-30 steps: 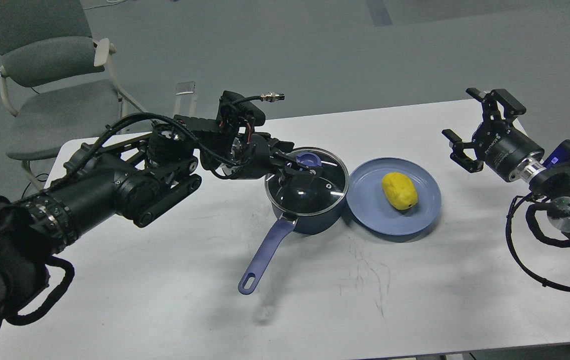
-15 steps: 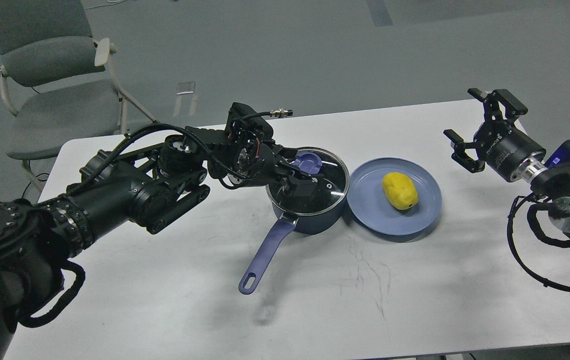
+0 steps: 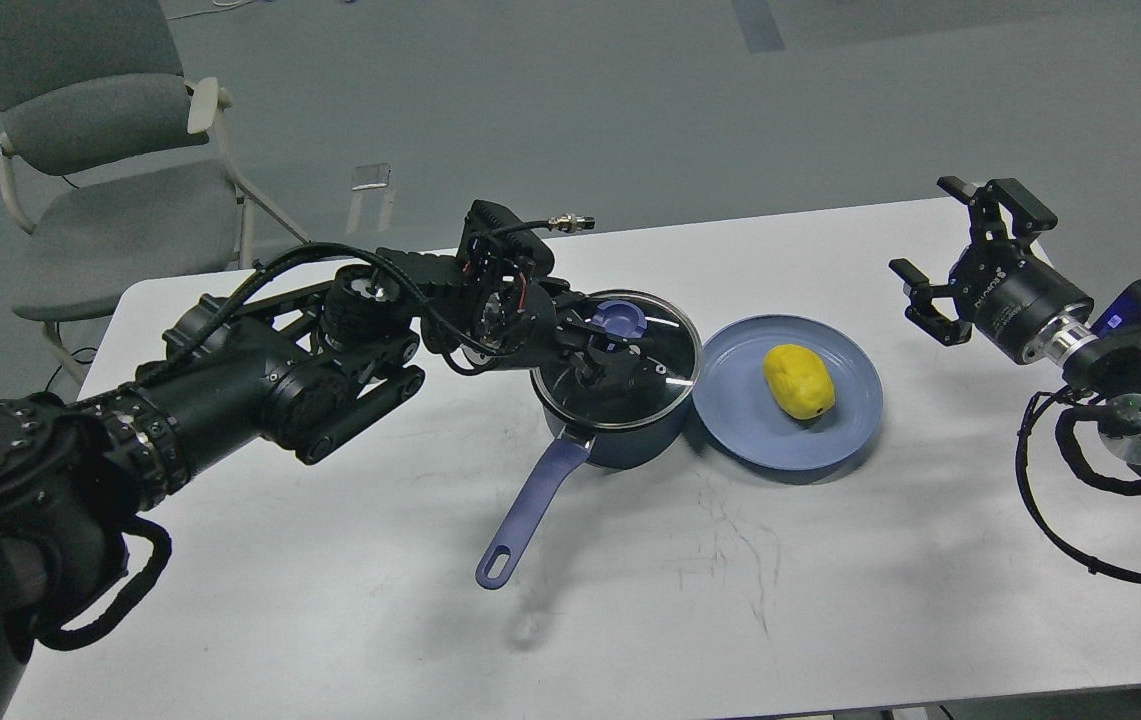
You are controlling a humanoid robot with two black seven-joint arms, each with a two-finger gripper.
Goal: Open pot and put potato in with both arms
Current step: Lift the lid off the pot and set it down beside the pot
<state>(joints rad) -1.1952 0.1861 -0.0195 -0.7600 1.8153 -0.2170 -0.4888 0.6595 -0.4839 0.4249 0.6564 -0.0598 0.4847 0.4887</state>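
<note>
A humanoid robot's left end effector [image 3: 608, 345] is reaching in from the left over a dark blue pot [image 3: 620, 425] standing near the middle of a white desk [image 3: 330, 560], its black fingers [image 3: 590, 362] sitting on either side of the blue knob [image 3: 618, 320] of the glass lid [image 3: 655, 375]; they are lying close against the knob, but whether they are actually clenched on it cannot be told from this angle. The lid's rim is appearing slightly tilted over the pot's mouth, with the near edge riding a little above the pot wall. The pot's long blue handle [image 3: 528, 505] is pointing toward the robot, down and to the left. Just beside the pot on its right, touching or nearly touching it, a blue plate [image 3: 740, 425] is lying flat on the desk and carrying a yellow potato [image 3: 799, 381] near its centre. The right end effector [image 3: 960, 255] is hovering above the desk's far right side, well apart from the plate, its two fingers spread wide and grasping nothing. A grey chair [image 3: 80, 150] is standing on the floor beyond the desk's left corner.
</note>
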